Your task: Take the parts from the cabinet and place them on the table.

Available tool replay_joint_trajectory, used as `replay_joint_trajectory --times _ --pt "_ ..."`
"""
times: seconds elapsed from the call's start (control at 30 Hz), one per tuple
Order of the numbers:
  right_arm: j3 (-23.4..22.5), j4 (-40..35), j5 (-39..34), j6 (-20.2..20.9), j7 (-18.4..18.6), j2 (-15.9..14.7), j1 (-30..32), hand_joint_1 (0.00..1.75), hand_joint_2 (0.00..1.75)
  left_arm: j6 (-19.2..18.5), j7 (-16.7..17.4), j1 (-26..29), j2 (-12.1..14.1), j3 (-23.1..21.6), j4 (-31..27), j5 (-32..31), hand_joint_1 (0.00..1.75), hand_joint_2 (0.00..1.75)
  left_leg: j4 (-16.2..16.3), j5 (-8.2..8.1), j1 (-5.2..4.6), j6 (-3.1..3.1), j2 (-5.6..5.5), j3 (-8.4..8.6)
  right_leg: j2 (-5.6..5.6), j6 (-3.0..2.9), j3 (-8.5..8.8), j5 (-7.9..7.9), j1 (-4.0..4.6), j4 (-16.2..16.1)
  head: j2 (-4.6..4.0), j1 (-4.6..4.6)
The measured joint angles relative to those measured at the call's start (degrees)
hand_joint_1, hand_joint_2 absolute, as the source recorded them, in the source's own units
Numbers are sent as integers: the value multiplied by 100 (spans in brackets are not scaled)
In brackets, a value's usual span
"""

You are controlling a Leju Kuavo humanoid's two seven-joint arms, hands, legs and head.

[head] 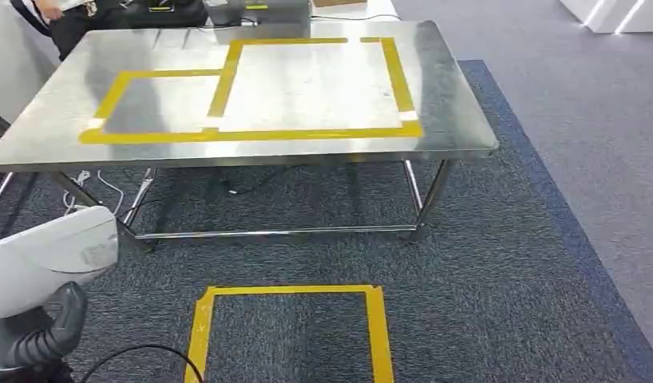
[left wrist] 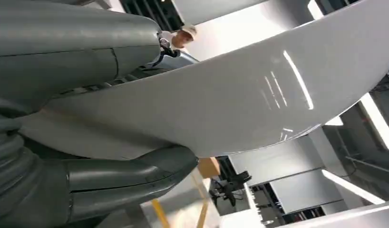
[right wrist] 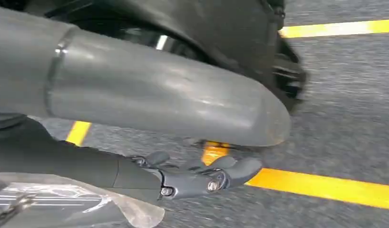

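Note:
A large white curved part (head: 53, 254) sits at the lower left of the head view, with my left hand (head: 50, 329) under it. In the left wrist view the same glossy white part (left wrist: 240, 95) is gripped by my left hand (left wrist: 102, 118), with the thumb (left wrist: 78, 47) on one face and the fingers (left wrist: 121, 178) on the other. My right hand (right wrist: 192, 142) hangs low over the carpet, its thumb and fingers (right wrist: 207, 176) apart with nothing between them. The steel table (head: 251, 152) stands ahead, marked with yellow tape rectangles (head: 315, 84).
A yellow tape square (head: 291, 331) lies on the dark carpet in front of the table. A person (head: 64, 16) and some equipment are behind the table's far left. A black cable (head: 140, 351) runs along the floor near my left arm. Something shiny lies beside my right fingers (right wrist: 64, 204).

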Motion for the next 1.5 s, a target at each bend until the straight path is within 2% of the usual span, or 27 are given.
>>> replay_joint_trajectory --times 0.07,0.13,0.2,0.23,0.27,0.3,0.33,0.4,0.43,0.5,0.57,0.63,0.7,0.73,0.77,0.8,0.83,0.9,0.97,1.03,1.13,1.17,1.23,1.3,1.37,1.43,1.5 --pt "-9 0 -2 4 4 0 7 0 0 4 0 7 4 -17 0 -7 175 175 732 -387 30 -52 2 -553 0 -7 116 -117 0 -2 0 2" --pt "-15 0 -2 4 9 0 30 0 0 9 0 13 4 -17 0 -9 175 175 881 -674 46 -86 4 -854 6 -1 277 -248 -5 -2 0 0" --pt "-20 0 -2 4 9 0 35 0 0 9 0 14 2 -26 0 -31 175 175 407 -397 49 -63 10 -863 20 27 501 -418 -14 -6 0 0" --pt "-22 0 -5 4 9 0 31 0 0 13 0 14 2 -28 0 -48 175 175 10 9 47 -48 21 -825 19 51 615 -498 -19 -8 0 -6" --pt "-22 2 -7 7 9 0 54 0 0 24 0 21 4 -31 2 -65 175 175 -373 629 43 -17 71 -817 15 71 599 -561 -15 -36 0 -8" --pt "-24 2 -20 19 9 0 36 0 0 46 0 44 2 -33 5 -68 175 175 -395 675 11 8 80 -861 34 95 778 -639 8 3 -2 -32" --pt "-26 2 -31 26 0 0 33 0 0 52 9 54 2 -39 2 -74 175 175 -416 630 -2 58 67 -815 22 144 695 -677 7 -56 -2 -30" --pt "-37 2 -55 57 -11 0 29 0 0 83 4 47 2 -66 0 -76 175 175 -491 638 -6 139 42 -773 8 245 827 -580 3 -56 -2 -32" --pt "-37 2 -61 63 -18 -2 8 0 0 96 0 48 4 -76 -2 -85 175 175 -547 640 17 170 22 -668 10 270 787 -549 7 34 0 -21" --pt "-39 2 -61 81 -35 0 -9 0 0 107 -2 53 2 -109 -4 -94 175 175 -661 582 26 243 29 -502 8 279 384 -509 0 650 0 -2" --pt "-42 2 -64 81 -42 0 -2 0 0 133 0 45 2 -140 -4 -131 175 175 -671 474 24 263 27 -397 12 290 -175 -806 0 1333 0 4" --pt "-41 2 -64 81 -44 0 23 0 0 151 0 52 2 -157 -4 -142 175 175 -671 334 16 276 3 -234 12 305 -548 -1206 2 1520 0 13" --pt "-44 2 -64 83 -44 0 37 0 0 157 0 51 2 -168 -4 -146 175 175 -672 171 11 268 -18 -12 12 294 -600 -1021 2 1094 0 13" --pt "-44 2 -61 83 -44 0 39 0 0 162 0 51 4 -173 -4 -149 175 175 -673 78 7 259 -18 111 13 274 -551 -665 3 701 0 13" --pt "-44 2 -64 90 -46 0 50 0 0 171 0 52 4 -175 -4 -155 175 175 -682 -9 5 245 -16 151 13 240 -518 -124 5 320 0 13" --pt "-46 2 -61 92 -46 -2 70 0 0 179 2 43 6 -183 2 -164 175 175 -646 -102 -10 215 -26 268 12 223 -549 185 34 264 0 -13" --pt "-46 2 -59 98 -48 -4 61 0 0 201 0 44 6 -186 0 -173 175 175 -667 -146 -11 171 -46 249 6 188 -479 30 51 252 0 7" --pt "-46 2 -48 109 -59 -7 54 0 0 229 2 36 15 -201 -6 -175 175 175 -686 -128 6 92 -45 375 3 101 -368 71 72 204 0 18" --pt "-46 0 -35 116 -61 -11 35 0 0 245 0 19 39 -203 -24 -173 175 175 -250 105 -4 46 -20 167 11 64 -152 60 12 58 0 0" --pt "-46 0 -33 116 -64 -11 17 0 0 258 0 -1 52 -203 -28 -144 175 175 544 201 16 -15 6 -359 7 14 39 -6 -8 -60 0 -28" --pt "-46 0 -15 116 -63 -11 28 0 0 260 0 10 81 -203 -28 -129 175 175 963 -599 39 -72 13 -959 22 20 306 -188 -14 -120 0 -33" --pt "-46 0 -11 116 -63 -11 31 0 0 260 0 9 83 -203 -28 -127 175 175 876 -667 39 -71 16 -1017 31 21 393 -254 -14 -120 0 -33" --pt "-46 0 -5 116 -63 -11 26 0 0 267 0 13 89 -205 -28 -125 175 175 276 -235 29 -26 17 -964 43 41 607 -414 -12 -125 0 -33" --pt "-46 4 -3 116 -63 -7 23 0 0 275 0 18 98 -205 -28 -125 175 175 -483 785 -8 68 52 -922 37 78 674 -553 -3 -125 0 -41" --pt "-46 4 -2 114 -61 -7 12 0 0 297 7 34 96 -208 -30 -131 175 175 -496 712 -37 106 42 -886 47 167 751 -694 16 -177 0 -33" --pt "-46 4 2 112 -68 -9 2 0 0 319 4 20 96 -212 -33 -179 175 175 -589 709 -28 211 27 -805 42 249 899 -568 20 -108 0 -35" --pt "-46 4 9 114 -79 -11 -18 0 0 359 0 24 105 -219 -35 -219 175 175 -661 702 3 271 29 -597 35 291 671 -547 11 321 0 -2"
